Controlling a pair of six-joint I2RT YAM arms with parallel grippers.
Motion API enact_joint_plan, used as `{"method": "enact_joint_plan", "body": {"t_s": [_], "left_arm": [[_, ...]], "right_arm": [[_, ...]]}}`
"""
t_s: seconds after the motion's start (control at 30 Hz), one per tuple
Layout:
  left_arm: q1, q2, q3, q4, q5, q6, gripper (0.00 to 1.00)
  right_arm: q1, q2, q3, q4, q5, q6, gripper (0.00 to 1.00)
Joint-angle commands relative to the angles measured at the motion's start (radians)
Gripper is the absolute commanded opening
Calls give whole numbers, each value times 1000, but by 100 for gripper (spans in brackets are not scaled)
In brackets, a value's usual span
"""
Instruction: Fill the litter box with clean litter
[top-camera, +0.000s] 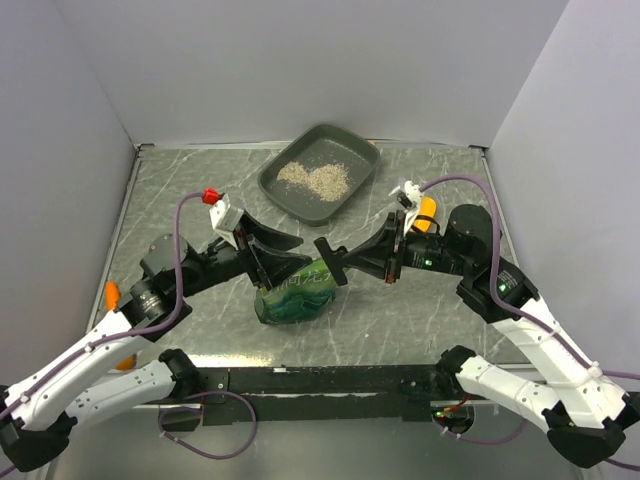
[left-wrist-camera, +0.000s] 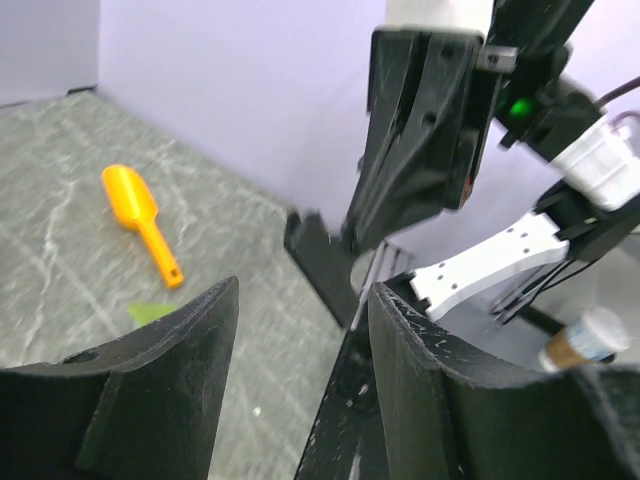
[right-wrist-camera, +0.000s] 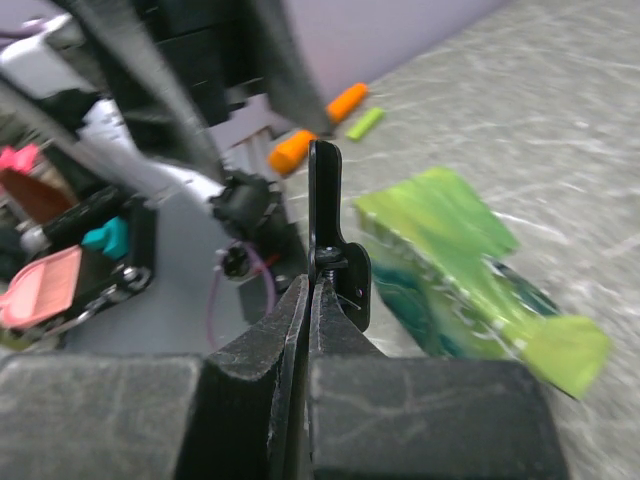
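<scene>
Dark grey plastic litter box (top-camera: 345, 150): shallow, rounded corners, raised rim. It sits well beyond both sets of jaws, toward the back wall. Clean litter (top-camera: 313, 178) lies inside it as 1 small pale tan pile, sand-fine and loose, covering only part of the floor. Fill looks barely begun.

Green bag (top-camera: 295, 293): crinkly glossy film, slumped on its side, just below and in front of both sets of jaws.

Left gripper (left-wrist-camera: 303, 300): 2 jaws spread wide, nothing between them. Right gripper (right-wrist-camera: 320, 210): jaws pressed flat together, a small black piece held between their tips. The bag lies just beside them, not in them. The 2 grippers face each other, near.

Orange scoop (left-wrist-camera: 140, 220): hard plastic, rounded bowl, straight handle, flat on the table beyond the left jaws. Table (top-camera: 180, 190): grey, marbled, smooth.

Risks, as judged:
- The film is slick and soft, so a pinch on a loose fold could slip or tear.
- If the bag's mouth is open (cannot tell), lifting by the wrong end would dump granules on the table short of the box.
- Both arms crowd 1 spot, so a reach by either could knock the other.
</scene>
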Motion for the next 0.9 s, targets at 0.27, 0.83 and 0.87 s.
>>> {"method": "enact_joint_plan", "body": {"t_s": [0.27,0.83,0.87], "left_arm": [[-1,17,-36,224,78,-101,56],[1,18,-41,217,86,-95,44],[-1,20,-41,220,86,-95,44]], "right_arm": [[93,45,50,137,-3,51,0],[114,23,57,180,17,71,0],[116,25,59,181,17,70,0]]}}
